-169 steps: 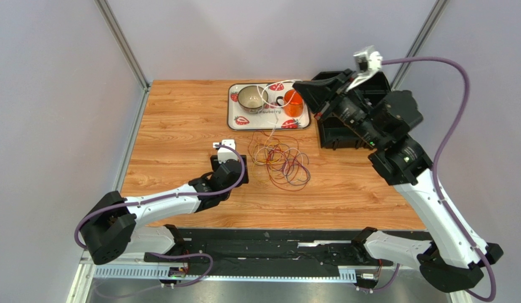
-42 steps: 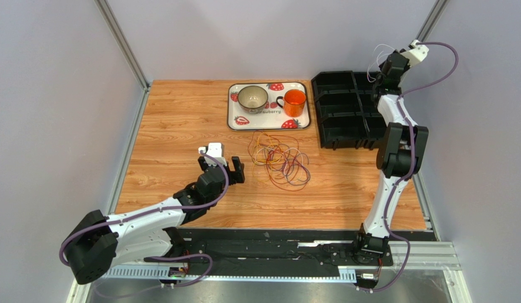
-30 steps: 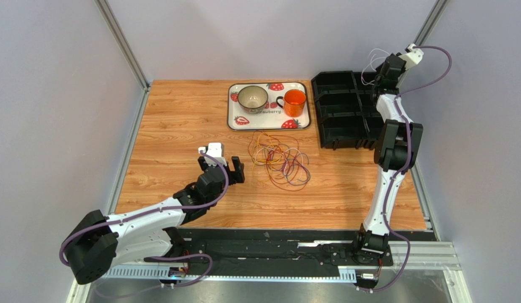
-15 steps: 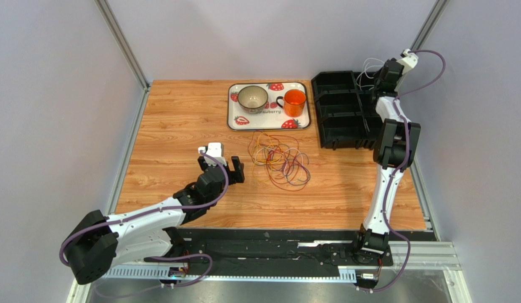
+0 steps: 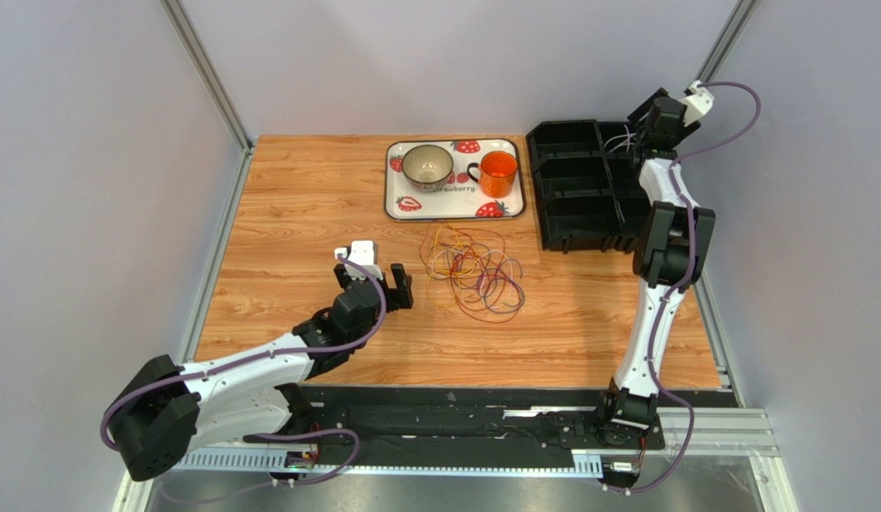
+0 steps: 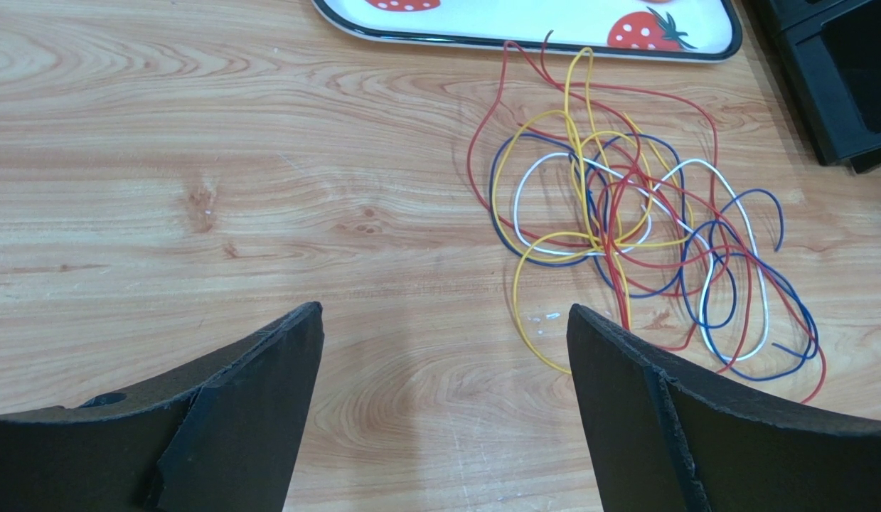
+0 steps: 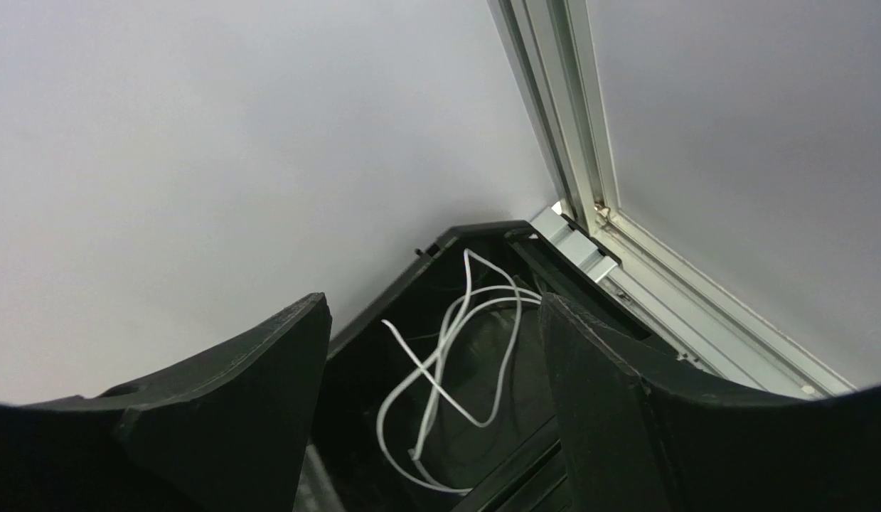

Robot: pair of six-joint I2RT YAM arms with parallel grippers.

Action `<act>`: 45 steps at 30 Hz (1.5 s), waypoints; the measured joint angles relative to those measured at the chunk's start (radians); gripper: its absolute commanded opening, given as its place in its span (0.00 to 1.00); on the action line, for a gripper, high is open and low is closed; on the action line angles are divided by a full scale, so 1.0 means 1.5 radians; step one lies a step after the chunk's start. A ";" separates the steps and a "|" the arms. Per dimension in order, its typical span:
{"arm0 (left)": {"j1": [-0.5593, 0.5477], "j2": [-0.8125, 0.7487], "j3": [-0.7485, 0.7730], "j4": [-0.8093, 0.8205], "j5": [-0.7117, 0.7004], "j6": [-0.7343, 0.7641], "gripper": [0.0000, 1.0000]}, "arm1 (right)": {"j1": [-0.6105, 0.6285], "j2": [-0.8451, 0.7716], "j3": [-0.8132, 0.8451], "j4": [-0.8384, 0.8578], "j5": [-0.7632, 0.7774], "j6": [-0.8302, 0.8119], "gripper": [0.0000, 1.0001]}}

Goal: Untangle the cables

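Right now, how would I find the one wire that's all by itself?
Start at the black divided bin at the table's far right corner. In its back compartment, below the right arm's open fingers, lies a looped white wire. It is the only wire in the bin; the others sit tangled in a colourful pile near the strawberry tray.

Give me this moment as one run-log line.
left gripper open, empty, near cable tangle | right gripper open above black bin | white cable lying loose in bin's far right corner compartment
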 measured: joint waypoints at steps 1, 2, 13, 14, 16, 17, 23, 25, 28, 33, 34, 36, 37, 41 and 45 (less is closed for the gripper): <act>0.000 0.000 0.000 0.000 0.001 0.000 0.92 | 0.000 -0.010 -0.002 -0.006 -0.001 0.006 0.75; 0.000 0.000 0.000 0.001 0.002 0.000 0.93 | 0.000 -0.023 -0.005 -0.013 -0.002 0.016 0.75; 0.000 -0.003 0.000 0.005 0.015 -0.001 0.92 | 0.048 -0.286 -0.104 -0.180 -0.023 0.177 0.70; 0.000 -0.003 0.000 0.004 0.017 -0.003 0.92 | 0.062 -0.308 -0.118 -0.200 -0.021 0.182 0.70; 0.000 -0.006 0.000 0.002 0.018 -0.006 0.91 | 0.105 -0.350 -0.154 -0.245 -0.013 0.186 0.70; 0.000 -0.007 0.000 0.000 0.019 -0.007 0.91 | 0.127 -0.367 -0.171 -0.264 -0.011 0.186 0.70; 0.000 -0.012 -0.001 -0.015 0.034 -0.022 0.88 | 0.278 -0.515 -0.381 -0.323 -0.078 0.181 0.64; 0.000 -0.012 -0.001 -0.021 0.041 -0.029 0.84 | 0.316 -0.560 -0.446 -0.334 -0.108 0.174 0.64; 0.001 -0.013 -0.001 -0.030 0.065 -0.045 0.84 | 0.367 -0.600 -0.504 -0.356 -0.145 0.166 0.62; 0.000 -0.035 -0.013 -0.031 0.097 -0.070 0.84 | 0.440 -0.611 -0.548 -0.376 -0.208 0.144 0.62; 0.000 -0.040 -0.018 -0.030 0.101 -0.073 0.84 | 0.451 -0.611 -0.553 -0.384 -0.216 0.141 0.62; 0.000 -0.039 -0.022 -0.028 0.108 -0.077 0.84 | 0.473 -0.611 -0.564 -0.396 -0.232 0.134 0.62; 0.001 -0.035 -0.022 -0.027 0.114 -0.076 0.84 | 0.481 -0.611 -0.571 -0.402 -0.235 0.132 0.62; -0.008 0.008 -0.009 -0.026 0.132 -0.059 0.86 | 0.490 -0.629 -0.632 -0.411 -0.228 0.137 0.61; -0.037 0.106 0.051 -0.026 0.147 -0.025 0.85 | 0.498 -0.670 -0.728 -0.424 -0.213 0.157 0.61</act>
